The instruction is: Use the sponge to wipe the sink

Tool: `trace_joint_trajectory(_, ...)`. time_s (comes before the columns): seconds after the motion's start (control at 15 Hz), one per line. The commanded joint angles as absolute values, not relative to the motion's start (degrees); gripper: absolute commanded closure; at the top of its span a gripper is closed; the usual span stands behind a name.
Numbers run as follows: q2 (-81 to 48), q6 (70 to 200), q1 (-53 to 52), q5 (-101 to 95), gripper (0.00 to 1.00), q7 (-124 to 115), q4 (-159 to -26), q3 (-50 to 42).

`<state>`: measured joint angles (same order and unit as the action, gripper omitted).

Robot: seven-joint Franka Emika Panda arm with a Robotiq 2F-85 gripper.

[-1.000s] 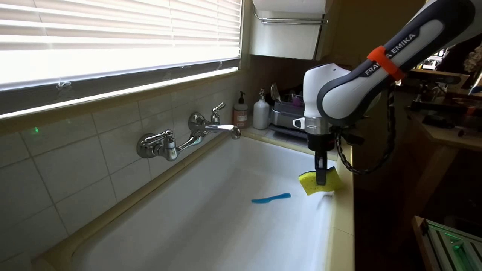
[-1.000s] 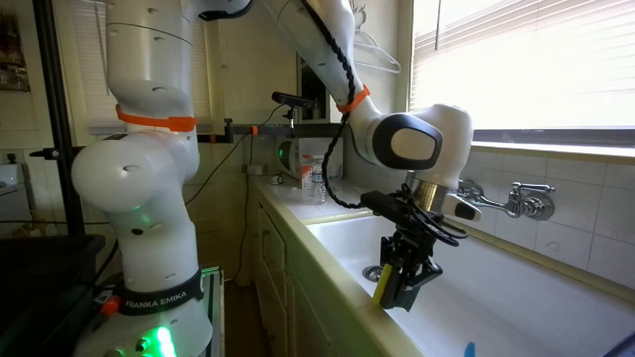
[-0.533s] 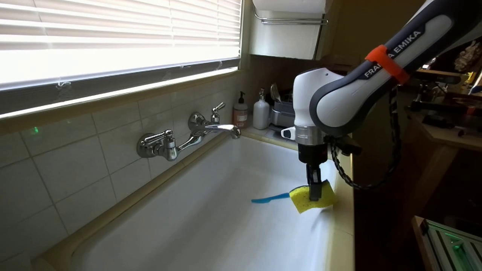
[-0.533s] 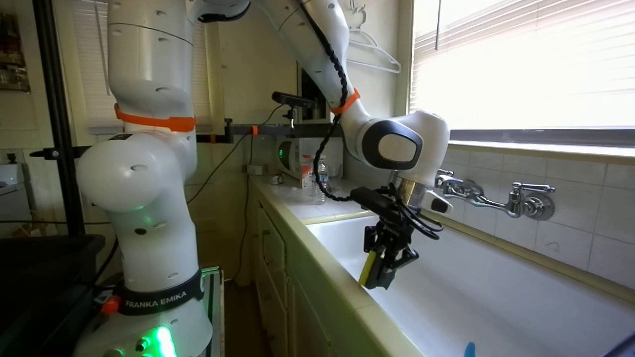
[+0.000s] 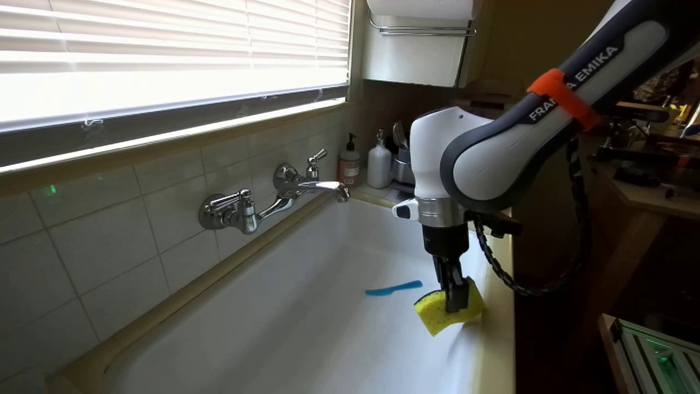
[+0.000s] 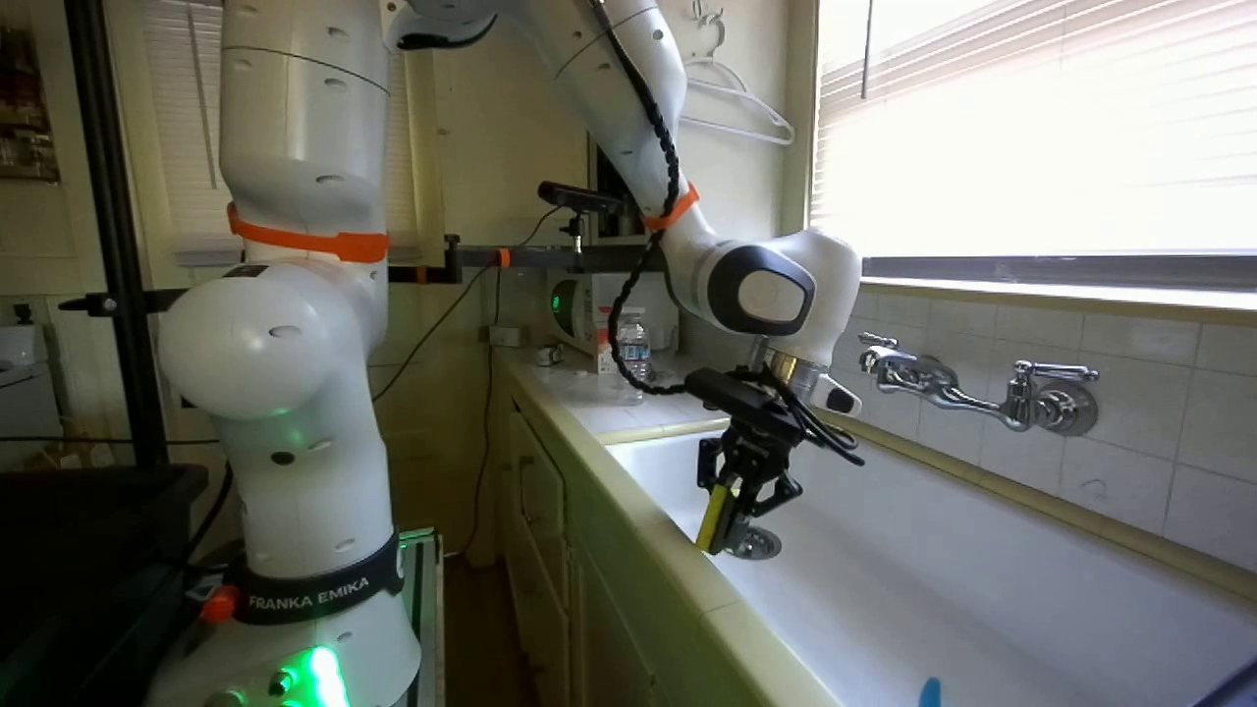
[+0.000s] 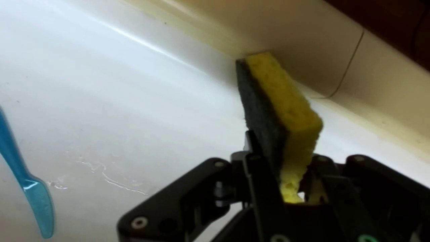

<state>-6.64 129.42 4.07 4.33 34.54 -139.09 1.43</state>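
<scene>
Gripper (image 5: 456, 304) clamped on the tilted sponge (image 7: 284, 111), which juts out to both sides of it; beneath the gripper, the sink (image 5: 306, 328), with a knife (image 5: 394, 288) lying nearby.

Kitchen, identified in an exterior view by a long white rectangular sink (image 5: 284, 312) below the end effector (image 5: 455, 303), a chrome two-handled faucet (image 5: 298, 187) across from it, and slender silvery metal cutlery (image 5: 401, 135) beyond.

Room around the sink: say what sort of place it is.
Probably a home kitchen: the long white sink, pump bottles beside it, and what looks like a microwave on the counter.
</scene>
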Motion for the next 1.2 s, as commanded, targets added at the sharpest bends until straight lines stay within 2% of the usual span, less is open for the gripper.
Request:
trace_joint_trajectory(0.0, -7.6, 125.0, 3.4, 6.9, 0.97, 38.7, -136.9, 2.3)
trace_joint_trajectory(1.13, -14.1, 113.8, 1.5, 6.1, 0.97, 42.6, -127.1, 4.2)
